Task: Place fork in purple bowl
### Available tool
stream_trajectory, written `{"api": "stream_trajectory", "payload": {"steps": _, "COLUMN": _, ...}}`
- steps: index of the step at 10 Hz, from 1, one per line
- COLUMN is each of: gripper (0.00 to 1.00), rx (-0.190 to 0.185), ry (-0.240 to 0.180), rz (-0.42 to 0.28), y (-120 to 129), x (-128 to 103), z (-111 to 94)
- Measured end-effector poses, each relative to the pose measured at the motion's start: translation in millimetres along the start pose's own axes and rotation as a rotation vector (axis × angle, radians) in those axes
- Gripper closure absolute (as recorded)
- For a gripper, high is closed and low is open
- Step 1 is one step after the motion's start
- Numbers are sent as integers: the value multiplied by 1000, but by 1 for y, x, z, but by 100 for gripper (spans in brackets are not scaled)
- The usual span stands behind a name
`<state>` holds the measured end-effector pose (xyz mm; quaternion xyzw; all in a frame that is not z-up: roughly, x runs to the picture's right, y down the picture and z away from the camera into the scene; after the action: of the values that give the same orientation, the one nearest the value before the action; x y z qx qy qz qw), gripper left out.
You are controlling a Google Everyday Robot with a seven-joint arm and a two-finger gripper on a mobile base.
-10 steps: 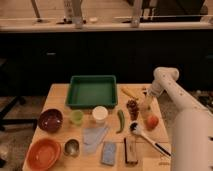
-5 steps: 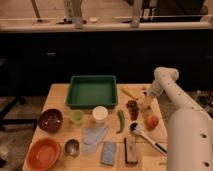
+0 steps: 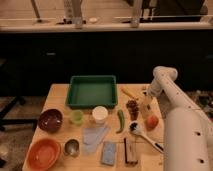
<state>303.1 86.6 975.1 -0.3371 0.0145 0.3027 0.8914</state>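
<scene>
Bench (image 3: 57, 95) contents are unmoved over the last second. Only the arm (image 3: 172, 92), bent down from its elbow at right, has shifted slightly, so we judge the fork not yet carried. The bowl (image 3: 50, 120) appears empty at left. The end effector (image 3: 146, 104) is low beside the grapes (image 3: 132, 106); open or closed, we cannot tell. The fork we cannot make out.

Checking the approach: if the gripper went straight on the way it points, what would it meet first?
The gripper, over the table's right edge, points down; likely it meets the table first, beside the dark grapes; depth unclear.
</scene>
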Motion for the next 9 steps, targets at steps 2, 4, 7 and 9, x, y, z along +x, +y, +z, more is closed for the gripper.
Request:
{"api": "stream_trajectory", "payload": {"steps": 2, "gripper": 92, "rx": -1, "ry": 0, "rz": 2, "y": 0, "x": 0, "z": -4}}
{"api": "stream_trajectory", "payload": {"steps": 4, "gripper": 100, "rx": -8, "ry": 1, "rz": 0, "y": 3, "x": -2, "z": -4}}
{"api": "stream_trajectory", "payload": {"steps": 7, "gripper": 100, "rx": -12, "ry": 7, "rz": -4, "y": 4, "x": -2, "z": -4}}
{"api": "stream_trajectory", "payload": {"steps": 9, "gripper": 100, "rx": -10, "ry": 4, "rz": -9, "y": 3, "x": -2, "z": -5}}
